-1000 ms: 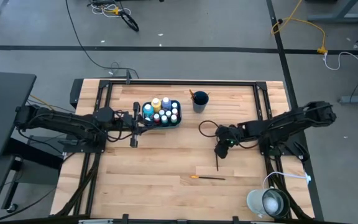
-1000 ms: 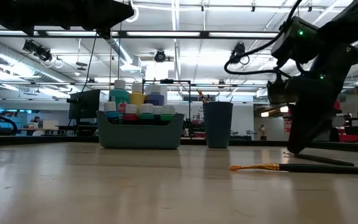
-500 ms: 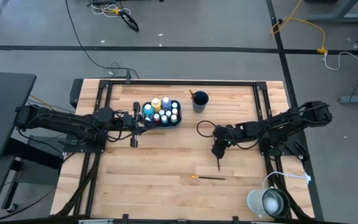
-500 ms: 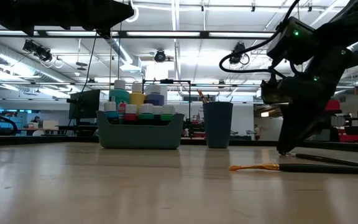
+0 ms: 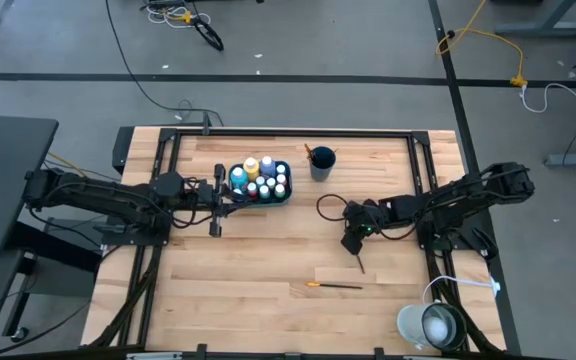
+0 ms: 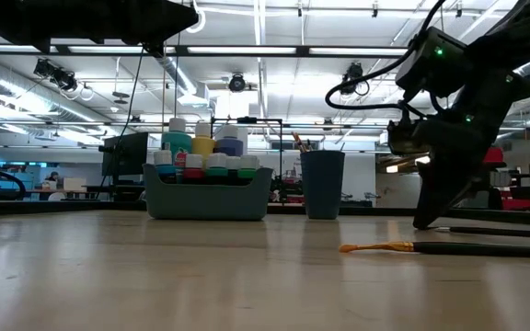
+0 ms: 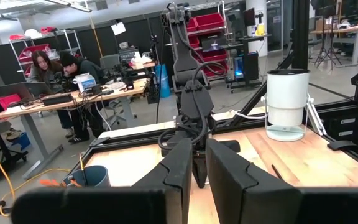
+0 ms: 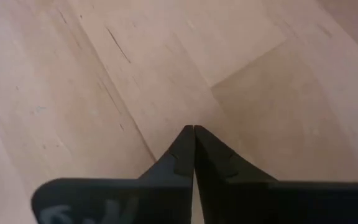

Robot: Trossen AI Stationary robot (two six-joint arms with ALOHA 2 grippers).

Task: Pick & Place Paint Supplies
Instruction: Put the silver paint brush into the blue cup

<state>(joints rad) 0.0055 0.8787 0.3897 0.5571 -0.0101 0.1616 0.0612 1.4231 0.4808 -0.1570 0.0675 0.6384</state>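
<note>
Small white-capped paint bottles (image 5: 258, 180) stand in the teal tray (image 5: 261, 198) at the far middle of the table. A brush leans inside the dark blue cup (image 5: 322, 162). Two brushes lie flat on the wood: an orange-tipped one (image 5: 333, 286) and a dark one (image 5: 359, 263). My right gripper (image 5: 353, 247) is shut, tips down at the dark brush's far end; the right wrist view shows nothing between its fingers (image 8: 193, 129). My left gripper (image 5: 226, 198) hovers beside the tray's left end, its fingers (image 7: 199, 149) narrowly open and empty. My right gripper points down at a slant with its shut fingertips (image 6: 421, 223) at the table by the dark brush's far end (image 6: 449, 228). Whether they touch the brush, I cannot tell. The brush lies flat on the table.
A white lamp-like cylinder (image 5: 428, 325) stands at the table's near right corner. A black frame (image 5: 298, 132) runs along the far edge and both sides. Bare wood lies between the tray and the brushes. People sit at desks in the room beyond.
My right gripper has shifted slightly toward the table's left and shut its fingers at the dark brush's far end. The brush has stayed on the table but turned, its near end swinging toward the right edge.
</note>
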